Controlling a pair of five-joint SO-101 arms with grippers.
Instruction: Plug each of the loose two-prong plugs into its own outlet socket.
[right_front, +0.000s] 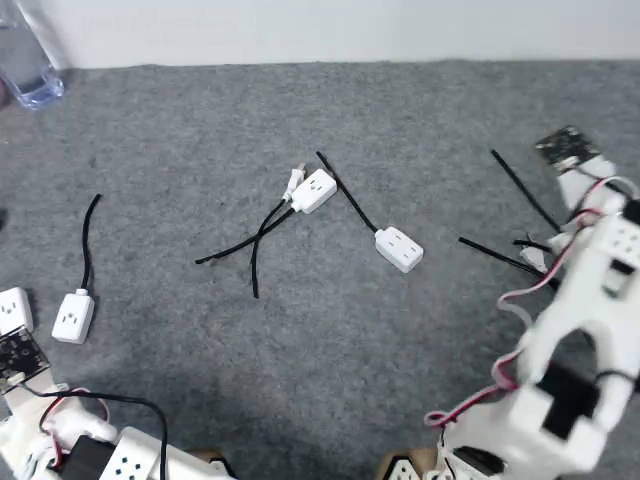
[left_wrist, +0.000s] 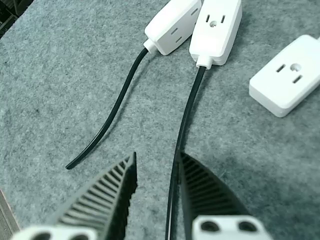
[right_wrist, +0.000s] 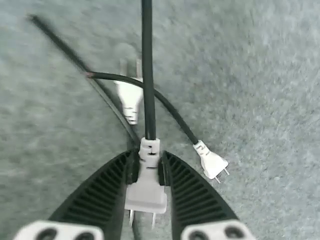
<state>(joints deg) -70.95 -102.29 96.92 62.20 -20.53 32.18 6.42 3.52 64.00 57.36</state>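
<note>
My right gripper (right_wrist: 148, 157) is shut on a white two-prong plug (right_wrist: 146, 187), whose black cable (right_wrist: 146, 65) runs straight away from the fingers. Two more loose plugs (right_wrist: 129, 100) (right_wrist: 212, 162) lie on the grey carpet beyond it. The left gripper (left_wrist: 157, 157) is open low over the carpet, with a black cable (left_wrist: 186, 115) running between its fingers. That cable leads to a white socket (left_wrist: 216, 27). Two other sockets (left_wrist: 172, 25) (left_wrist: 285, 75) flank it. In the high view, sockets lie mid-carpet (right_front: 314, 190) (right_front: 399, 248) and at the left (right_front: 73, 316).
A small white plug (right_front: 293, 183) lies against the middle socket; I cannot tell whether it is inserted. Loose black cables (right_front: 525, 190) cross the carpet by the right arm (right_front: 570, 340). A clear bottle (right_front: 25, 60) stands at the far left corner by the wall.
</note>
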